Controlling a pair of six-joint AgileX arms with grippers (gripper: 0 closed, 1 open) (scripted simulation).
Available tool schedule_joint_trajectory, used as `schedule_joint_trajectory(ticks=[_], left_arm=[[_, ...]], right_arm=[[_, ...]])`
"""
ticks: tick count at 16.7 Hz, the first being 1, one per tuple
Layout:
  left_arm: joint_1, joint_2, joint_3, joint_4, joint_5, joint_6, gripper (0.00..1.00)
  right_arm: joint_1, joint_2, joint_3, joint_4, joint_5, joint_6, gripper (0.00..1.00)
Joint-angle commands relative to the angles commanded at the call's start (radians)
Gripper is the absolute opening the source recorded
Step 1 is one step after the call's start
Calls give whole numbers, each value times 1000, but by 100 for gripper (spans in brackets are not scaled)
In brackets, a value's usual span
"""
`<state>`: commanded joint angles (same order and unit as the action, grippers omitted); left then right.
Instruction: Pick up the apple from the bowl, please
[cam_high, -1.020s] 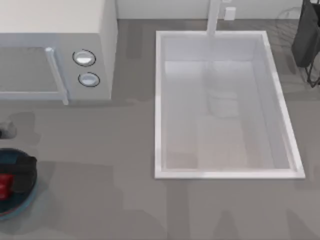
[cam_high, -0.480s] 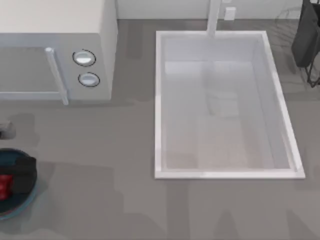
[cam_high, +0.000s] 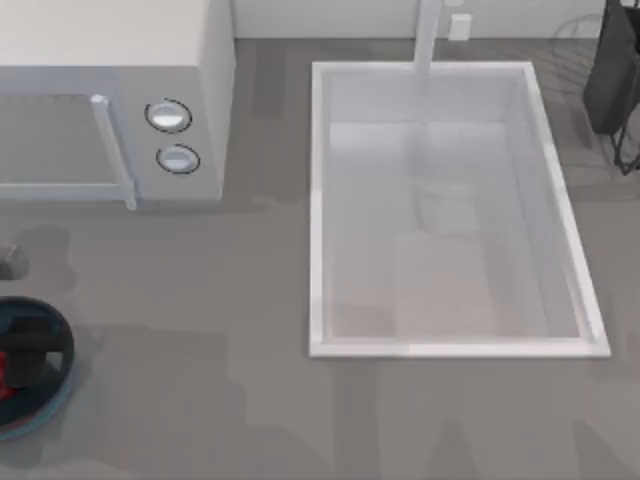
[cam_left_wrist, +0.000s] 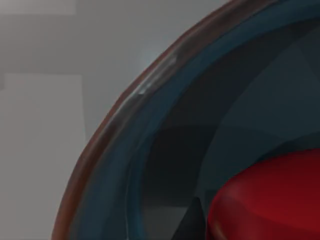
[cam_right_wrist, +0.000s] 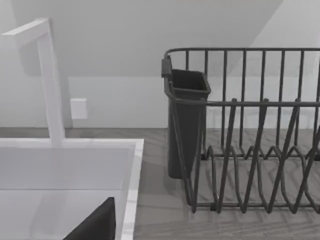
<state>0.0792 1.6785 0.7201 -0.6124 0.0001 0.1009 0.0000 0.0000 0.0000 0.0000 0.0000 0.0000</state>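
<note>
The apple sits inside the bowl at the far left edge of the table, toward the near side in the top view, and only a sliver of its red skin shows there beside the dark body of the left gripper, which hangs directly over the bowl and covers most of the fruit. From the left wrist view the apple is a glossy red dome close beneath the camera, resting on the dark blue-teal floor of the bowl, whose curved rim with a brownish edge sweeps across the picture above the grey table. Whether the left gripper's fingers are spread or closed on the apple I cannot tell, since only one fingertip can be made out. Beyond the bowl, toward the back left of the table, stands a white microwave with two round knobs on its front. To the right of the middle lies a large white sink with a white tap at its far rim. At the far right corner stands a dark wire dish rack. The right wrist view looks across the sink's corner and tap toward the rack and its dark cutlery cup.
</note>
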Motion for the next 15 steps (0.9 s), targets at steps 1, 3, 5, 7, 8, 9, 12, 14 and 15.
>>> schedule_joint_trajectory(ticks=[1,3,5,7,8,9,12,14,15], left_arm=[[0,0,0,0,0,0,17],[0,0,0,0,0,0,2],[0,0,0,0,0,0,0],[0,0,0,0,0,0,0],[0,0,0,0,0,0,0],[0,0,0,0,0,0,0],[-3,-85,45,-65,-34,0,0],[-3,-84,58,-79,-34,0,0],[-4,-81,80,-101,-34,0,0]], right_arm=[[0,0,0,0,0,0,100],[0,0,0,0,0,0,100],[0,0,0,0,0,0,100],[0,0,0,0,0,0,100],[0,0,0,0,0,0,100],[0,0,0,0,0,0,100],[0,0,0,0,0,0,100],[0,0,0,0,0,0,100],[0,0,0,0,0,0,100]])
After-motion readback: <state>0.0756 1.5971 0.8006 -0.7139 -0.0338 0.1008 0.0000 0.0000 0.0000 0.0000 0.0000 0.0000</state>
